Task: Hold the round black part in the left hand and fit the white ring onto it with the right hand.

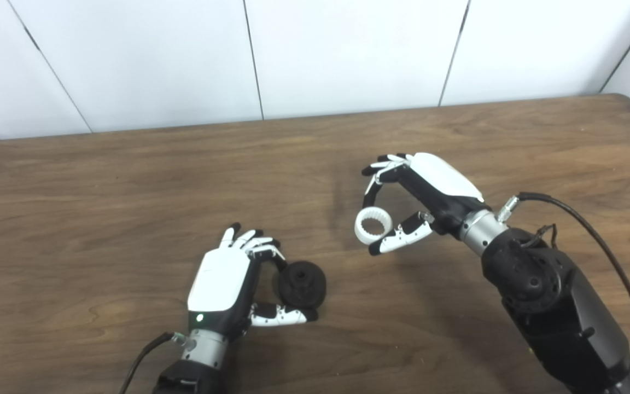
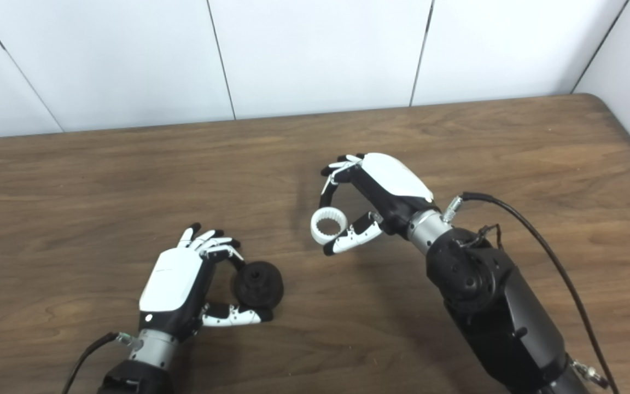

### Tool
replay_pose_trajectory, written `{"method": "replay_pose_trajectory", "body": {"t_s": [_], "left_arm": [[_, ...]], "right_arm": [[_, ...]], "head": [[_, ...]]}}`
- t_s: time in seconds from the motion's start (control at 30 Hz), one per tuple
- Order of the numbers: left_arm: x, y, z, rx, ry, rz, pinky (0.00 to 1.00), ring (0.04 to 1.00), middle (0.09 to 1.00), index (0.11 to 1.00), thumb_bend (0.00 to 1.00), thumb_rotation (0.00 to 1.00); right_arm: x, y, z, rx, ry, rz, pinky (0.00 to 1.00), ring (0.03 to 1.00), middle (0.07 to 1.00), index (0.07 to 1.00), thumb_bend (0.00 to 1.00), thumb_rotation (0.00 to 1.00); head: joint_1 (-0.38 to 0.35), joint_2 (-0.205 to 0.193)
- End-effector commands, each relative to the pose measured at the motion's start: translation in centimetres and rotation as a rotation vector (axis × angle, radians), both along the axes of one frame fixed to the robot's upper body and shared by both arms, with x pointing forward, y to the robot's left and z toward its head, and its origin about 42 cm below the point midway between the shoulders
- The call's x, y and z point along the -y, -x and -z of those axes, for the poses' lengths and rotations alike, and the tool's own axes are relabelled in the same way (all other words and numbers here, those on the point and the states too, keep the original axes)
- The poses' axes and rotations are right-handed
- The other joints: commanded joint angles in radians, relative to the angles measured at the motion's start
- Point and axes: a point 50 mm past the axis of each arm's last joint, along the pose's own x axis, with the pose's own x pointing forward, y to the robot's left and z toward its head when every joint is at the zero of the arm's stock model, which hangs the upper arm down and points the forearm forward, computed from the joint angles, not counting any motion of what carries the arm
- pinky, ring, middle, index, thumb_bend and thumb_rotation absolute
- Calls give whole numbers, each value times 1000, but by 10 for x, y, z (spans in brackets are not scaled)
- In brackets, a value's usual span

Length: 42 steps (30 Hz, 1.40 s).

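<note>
Your left hand (image 1: 227, 287) is clamped on the round black plastic part with a raised hub (image 1: 301, 283), pinching it between thumb and fingers low over the brown wood-grain table (image 1: 129, 180); whether the part rests on the wood or hangs just clear, you cannot tell from these views. Your right hand (image 1: 421, 191) is closed on the small white toothed ring (image 1: 373, 226), which sits between the thumb tip below and the curled fingertips above, held up off the table and well apart from the black part, to its right and further back.

The ring is held only at its edges, so a jolt on the way across could roll it out of your pinch and drop it onto the table. Its open face looks tilted toward the cameras, while the hub seems to point up and toward you as well; if the two axes do not line up when they meet, expect the ring to cock on the hub and jam. Pressing hard then would likely twist the black part in your left pinch, which grips only its rim. Your right thumb under the ring may also strike the part first
</note>
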Motion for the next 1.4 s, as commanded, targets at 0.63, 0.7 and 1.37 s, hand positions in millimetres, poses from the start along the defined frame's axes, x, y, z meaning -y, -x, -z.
{"method": "replay_pose_trajectory", "body": {"t_s": [0.63,0.7,1.37], "left_arm": [[13,-3,-4,9,-24,13,1000,869,761,485,520,52],[14,-2,-4,5,-25,12,1000,873,763,485,521,52],[19,-1,-9,12,-24,24,1000,875,760,484,521,51]], "right_arm": [[-39,18,-31,80,-55,-155,991,957,840,484,524,146],[-42,20,-30,78,-56,-167,971,959,846,484,524,145],[-58,33,-21,12,-29,-232,1000,987,854,483,521,145]], "head": [[20,27],[22,29],[32,46]]}}
